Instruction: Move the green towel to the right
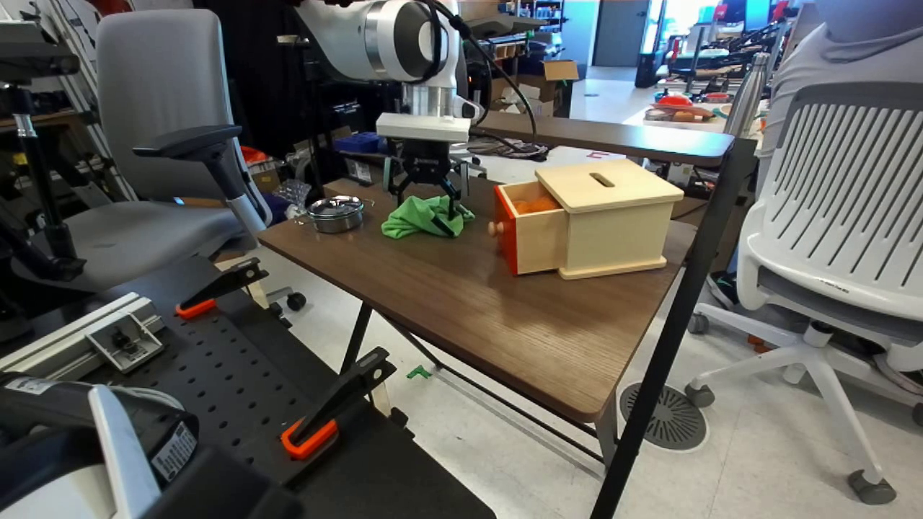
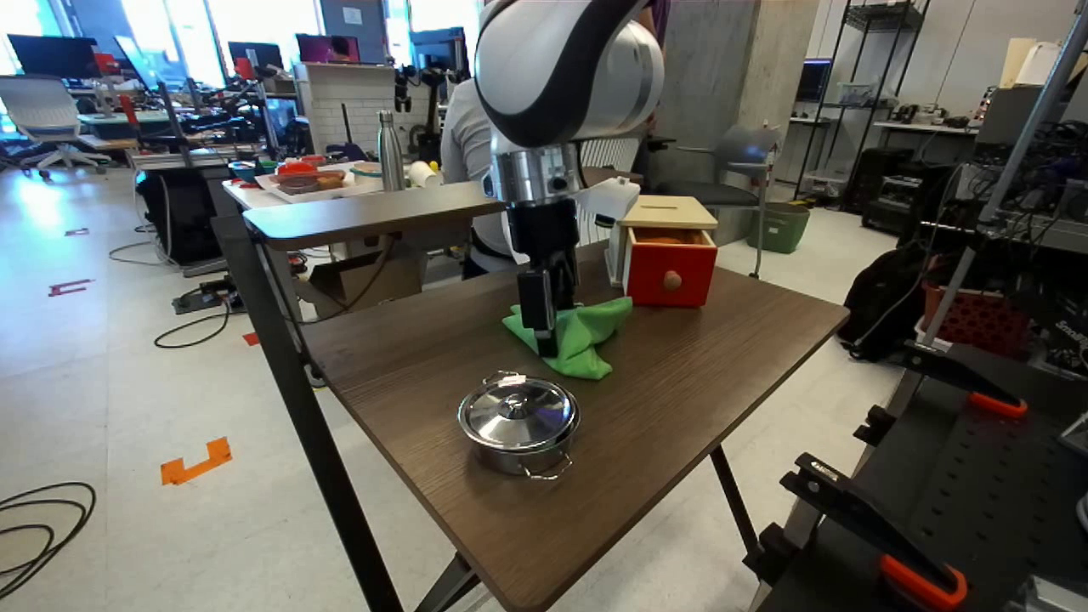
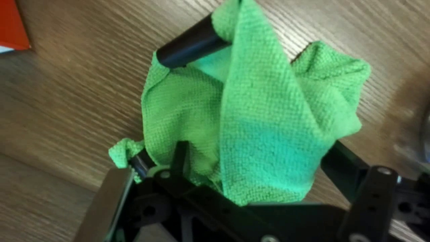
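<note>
The green towel (image 1: pixel 417 218) lies crumpled on the brown table, between the metal pot and the wooden box. It also shows in an exterior view (image 2: pixel 586 340) and fills the middle of the wrist view (image 3: pixel 265 97). My gripper (image 1: pixel 426 207) points down at the towel, its fingers low and spread apart. In the wrist view the gripper (image 3: pixel 257 154) has one finger on each side of a raised towel fold, and bare table shows between the fold and the right finger. The towel hides part of the fingertips.
A lidded metal pot (image 2: pixel 518 421) stands on the table (image 1: pixel 461 303) on one side of the towel. A wooden box (image 1: pixel 616 223) with an open red-fronted drawer (image 2: pixel 670 270) stands on the other side. A black cylinder (image 3: pixel 191 43) is partly covered by the towel.
</note>
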